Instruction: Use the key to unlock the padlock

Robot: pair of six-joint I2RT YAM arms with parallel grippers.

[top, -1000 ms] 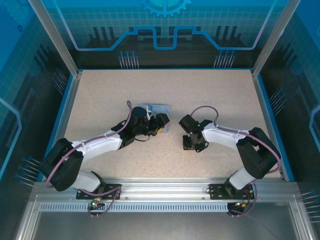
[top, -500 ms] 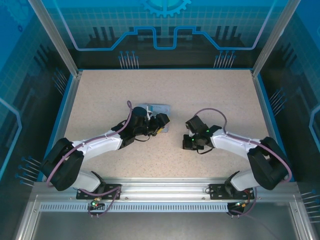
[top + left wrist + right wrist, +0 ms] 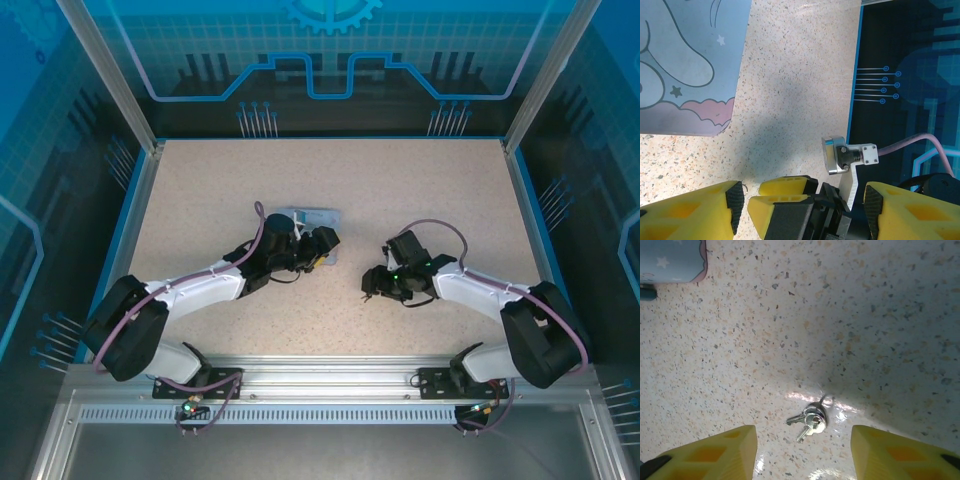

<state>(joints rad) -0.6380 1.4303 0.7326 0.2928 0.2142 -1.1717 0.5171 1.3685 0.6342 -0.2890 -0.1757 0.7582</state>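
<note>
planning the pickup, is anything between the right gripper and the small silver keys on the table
Nothing visible. The small silver keys on their ring lie on bare speckled tabletop, just ahead of the open yellow fingers of the right gripper. The pale blue tin sits well aside.

a: top cam: even, fairly bright light on the table [image 3: 400, 190], walls dim blue. soft shadows under both arms.
b: right wrist cam?
a: lit from above. big soft shadow over the upper right. hot glare streak just above the key [image 3: 807, 422], another patch at the btm edge. yellow fingers [image 3: 715, 452] a bit soft, too close for focus.
b: left wrist?
a: broad grey shadow down the mid table, tin [image 3: 685, 65] sharp w/ a dull sheen, near yellow parts slightly blurred.
</note>
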